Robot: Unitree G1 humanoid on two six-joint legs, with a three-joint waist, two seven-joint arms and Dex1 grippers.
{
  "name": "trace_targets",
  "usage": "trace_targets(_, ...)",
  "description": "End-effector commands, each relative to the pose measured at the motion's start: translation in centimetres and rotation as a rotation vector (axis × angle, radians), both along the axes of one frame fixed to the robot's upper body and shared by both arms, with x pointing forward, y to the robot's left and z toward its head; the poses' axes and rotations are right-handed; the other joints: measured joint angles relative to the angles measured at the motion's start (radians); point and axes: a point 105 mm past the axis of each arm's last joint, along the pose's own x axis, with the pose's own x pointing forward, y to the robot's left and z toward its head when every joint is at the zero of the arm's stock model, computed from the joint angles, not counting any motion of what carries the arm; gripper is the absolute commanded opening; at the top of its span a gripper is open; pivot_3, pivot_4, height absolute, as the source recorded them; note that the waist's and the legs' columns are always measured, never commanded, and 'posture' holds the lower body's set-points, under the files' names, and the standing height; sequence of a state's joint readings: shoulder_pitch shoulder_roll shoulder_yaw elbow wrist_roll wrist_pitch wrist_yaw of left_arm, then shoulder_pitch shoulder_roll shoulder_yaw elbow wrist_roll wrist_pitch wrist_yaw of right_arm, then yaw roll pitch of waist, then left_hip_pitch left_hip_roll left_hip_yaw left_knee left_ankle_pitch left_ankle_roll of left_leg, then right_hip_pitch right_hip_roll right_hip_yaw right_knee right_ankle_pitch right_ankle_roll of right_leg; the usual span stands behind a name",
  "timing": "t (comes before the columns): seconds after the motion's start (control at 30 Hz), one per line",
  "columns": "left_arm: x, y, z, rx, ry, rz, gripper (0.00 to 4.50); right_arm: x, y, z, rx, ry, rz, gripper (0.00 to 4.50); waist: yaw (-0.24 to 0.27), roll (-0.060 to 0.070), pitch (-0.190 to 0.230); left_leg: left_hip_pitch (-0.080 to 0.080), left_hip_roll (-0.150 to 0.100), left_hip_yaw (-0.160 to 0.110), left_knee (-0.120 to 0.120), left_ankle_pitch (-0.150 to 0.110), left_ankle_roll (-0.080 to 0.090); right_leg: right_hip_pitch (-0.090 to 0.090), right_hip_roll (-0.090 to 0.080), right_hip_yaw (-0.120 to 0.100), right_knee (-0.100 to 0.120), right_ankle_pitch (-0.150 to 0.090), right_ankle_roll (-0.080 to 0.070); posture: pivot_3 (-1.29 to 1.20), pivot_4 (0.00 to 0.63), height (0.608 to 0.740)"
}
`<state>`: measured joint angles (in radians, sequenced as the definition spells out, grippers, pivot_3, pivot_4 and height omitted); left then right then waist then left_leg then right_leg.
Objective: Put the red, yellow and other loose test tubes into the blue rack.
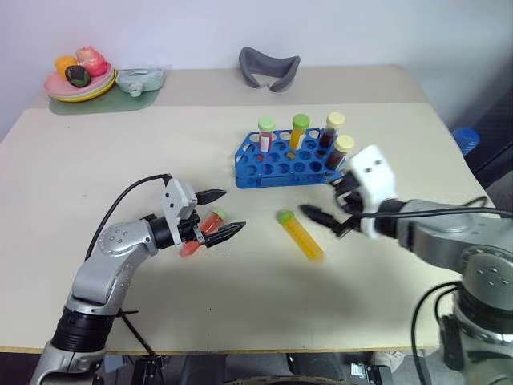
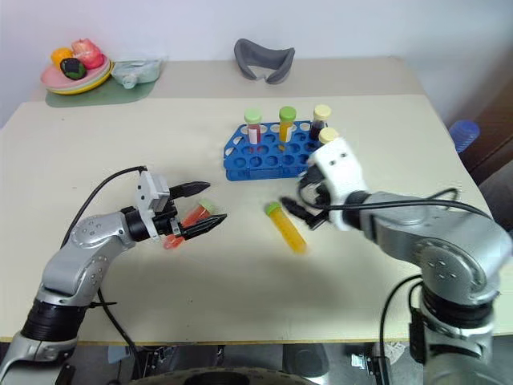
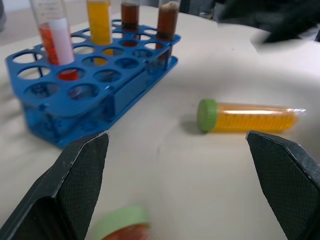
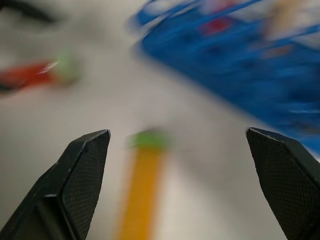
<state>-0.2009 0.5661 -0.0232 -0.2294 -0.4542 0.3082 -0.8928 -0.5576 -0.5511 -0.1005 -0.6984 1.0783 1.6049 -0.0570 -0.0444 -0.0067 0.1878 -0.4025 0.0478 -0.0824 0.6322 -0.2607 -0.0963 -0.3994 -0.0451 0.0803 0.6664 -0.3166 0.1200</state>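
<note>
At lower left I see my left tool (image 1: 218, 215) spread wide, fingers straddling the red tube (image 1: 202, 233) lying on the table (image 1: 96, 152) without gripping it. In the centre the yellow tube (image 1: 300, 235) lies flat, green cap up-frame. Above it stands the blue rack (image 1: 280, 160) holding four tubes. At right my right tool (image 1: 330, 215) is released, empty.
</note>
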Motion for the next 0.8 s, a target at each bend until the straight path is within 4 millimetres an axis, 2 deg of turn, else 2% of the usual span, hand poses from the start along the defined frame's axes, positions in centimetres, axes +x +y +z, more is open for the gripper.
trace_targets(0.03,-0.1,0.0,0.7,0.001,-0.046,-0.012,4.5,0.4,1.2,-1.3,-0.026,0.088,-0.004,4.43,0.001,0.0,0.0,-0.001,0.0,0.0,0.0,0.0,0.0,0.0,-0.001,0.0,-0.001,0.0,0.0,0.0,0.15,0.74)
trace_targets(0.2,-1.0,-0.4,0.5,-0.007,-0.035,-0.02,4.5,1.8,-0.4,-3.1,-0.166,0.207,-0.126,4.43,-0.001,0.0,0.0,-0.003,0.0,0.0,0.001,0.0,0.0,-0.002,-0.001,-0.001,0.0,0.0,0.0,0.0,0.15,0.74)
trace_targets(0.37,-2.2,-0.5,-0.1,-0.015,-0.012,-0.04,4.5,1.3,-1.0,-3.5,-0.249,0.289,-0.215,4.43,-0.004,0.0,0.0,-0.005,0.0,0.0,0.001,0.0,0.0,-0.005,-0.001,0.0,0.0,0.0,0.0,0.0,0.15,0.74)
trace_targets(0.67,-3.1,-0.8,-1.2,0.001,0.009,-0.069,4.5,1.9,-1.0,-4.3,-0.295,0.304,-0.287,4.43,-0.01,0.0,0.0,-0.005,0.0,0.0,0.001,0.0,0.0,-0.005,0.0,0.0,0.001,0.0,0.0,0.0,0.15,0.74)
trace_targets(0.8,-3.0,-1.2,-1.1,-0.004,0.004,-0.081,4.5,2.6,-2.0,-4.4,-0.314,0.305,-0.361,4.43,-0.008,0.0,0.0,-0.005,0.0,0.0,0.001,0.0,0.0,-0.005,0.0,0.0,0.001,0.0,0.0,0.0,0.15,0.74)
